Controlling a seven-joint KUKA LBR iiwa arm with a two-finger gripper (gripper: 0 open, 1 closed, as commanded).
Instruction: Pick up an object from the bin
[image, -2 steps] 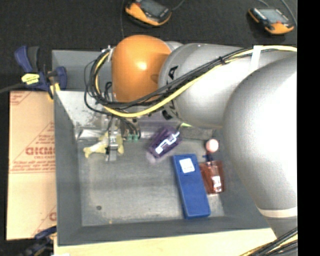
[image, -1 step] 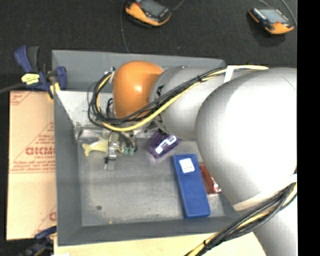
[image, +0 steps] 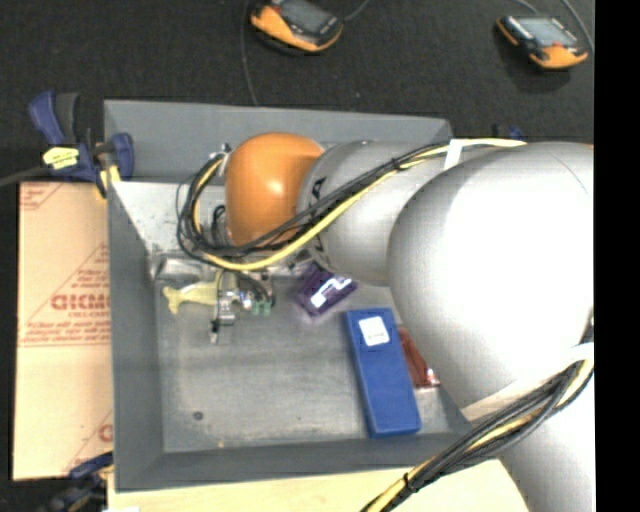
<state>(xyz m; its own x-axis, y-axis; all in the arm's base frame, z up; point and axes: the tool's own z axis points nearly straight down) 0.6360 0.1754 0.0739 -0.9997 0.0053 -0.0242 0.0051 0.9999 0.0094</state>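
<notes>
The grey metal bin (image: 135, 340) holds only a few loose things, spread apart rather than heaped, so each can be approached on its own. The arm comes in from the right and bends down over the back-left part of the bin. Its rounded orange wrist cover (image: 268, 185) and a loop of black and yellow cables (image: 200, 220) sit above the work, and the gripper (image: 222, 312) is low, close to the bin floor. Just to its left, touching it or very nearly so, lies a small pale yellow thing (image: 188, 297) of flat, irregular shape, near the left wall. It is the thing nearest the gripper and, in my judgement, the likeliest candidate for the pick, though I cannot see it enclosed. Whether the gripper is wide, narrow or closed on something I cannot tell, since the wrist and cables cover much of it from above. A small green bit (image: 262, 305) shows just to the gripper's right, too small to identify. Farther right, apart from the gripper, a purple box with a white label (image: 322, 292) lies tilted at the arm's edge. A long blue rectangular box with a white label (image: 382, 375) lies flat toward the front right, with a flat red thing (image: 420, 365) just beside it, partly under the arm. The front-left floor is bare, which should allow a straight lift without knocking anything.
</notes>
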